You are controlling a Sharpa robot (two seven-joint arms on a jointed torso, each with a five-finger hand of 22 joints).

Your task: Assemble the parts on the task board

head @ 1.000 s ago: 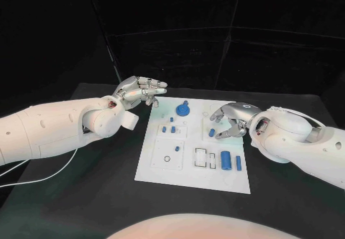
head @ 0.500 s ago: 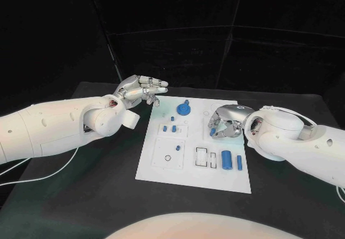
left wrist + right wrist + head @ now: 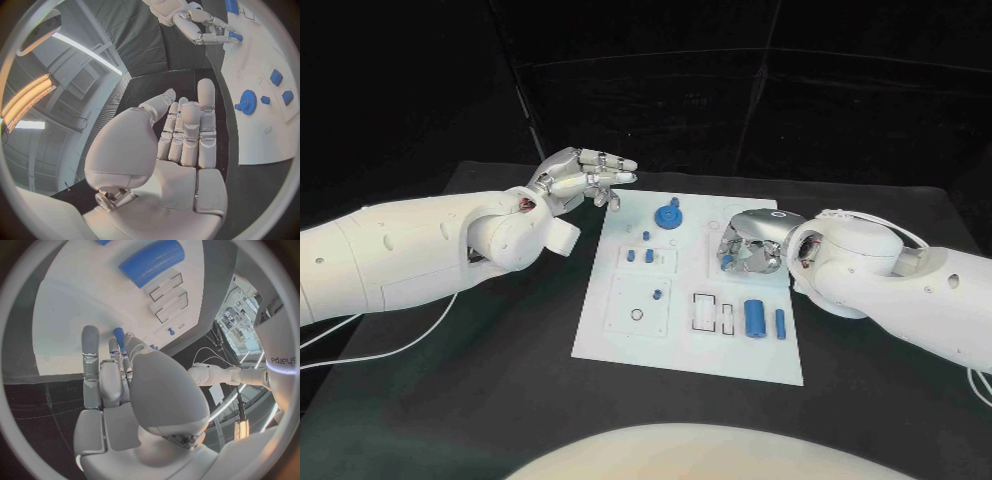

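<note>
The white task board (image 3: pixel 687 345) lies mid-table. On it are a blue gear (image 3: pixel 669 217), a thick blue cylinder (image 3: pixel 756 318), a slim blue pin (image 3: pixel 780 325) and small blue pieces (image 3: pixel 630 257). My right hand (image 3: pixel 750 243) hovers low over the board's far right part, fingers curled around a small blue peg (image 3: pixel 119 335) pinched at the fingertips; the left wrist view shows that peg (image 3: pixel 235 36) at the board's surface. My left hand (image 3: pixel 581 175) floats above the table beyond the board's far left corner, fingers together and extended, holding nothing. The gear (image 3: pixel 248 102) lies ahead of it.
Two empty rectangular slots (image 3: pixel 714 316) sit beside the thick cylinder (image 3: pixel 152 262), and a round hole (image 3: pixel 636 318) lies near a tiny upright peg (image 3: pixel 656 297). Black tabletop (image 3: pixel 473 380) surrounds the board. A white cable (image 3: pixel 387 350) trails under my left arm.
My right hand has drawn its fingers in around the small blue peg, shifting slightly toward the board's middle. My left hand has barely moved.
</note>
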